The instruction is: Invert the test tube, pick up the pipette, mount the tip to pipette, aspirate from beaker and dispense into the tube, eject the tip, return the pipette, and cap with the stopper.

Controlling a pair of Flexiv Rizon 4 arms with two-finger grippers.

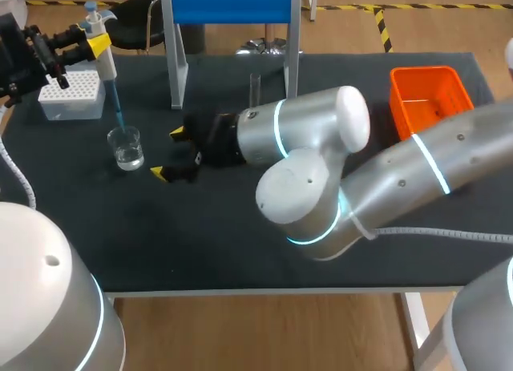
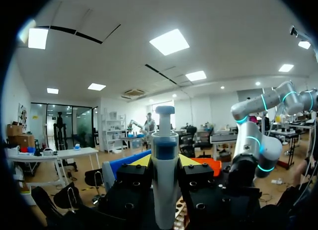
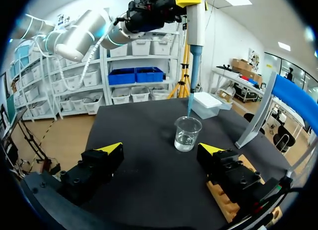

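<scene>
Left claw (image 2: pixel 164 163) is pinching the pipette (image 1: pixel 105 65) upright, high over the table's (image 1: pixel 240 251) far left corner. Its blue tip (image 3: pixel 192 76) points straight down, reaching the beaker's (image 1: pixel 126 147) mouth. Right claw (image 3: pixel 160 149) is spread wide, low over the table, with the beaker just ahead of it. The tip box (image 1: pixel 72 94) sits behind the beaker, near the left edge. The test tube (image 1: pixel 255 86) stands by the blue rack (image 1: pixel 232 6). A broad stretch of dark table runs to the near edge.

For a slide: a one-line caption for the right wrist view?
Left jaws hold the pipette, its blue tip at the beaker's mouth; the open right jaws face the beaker.
</scene>
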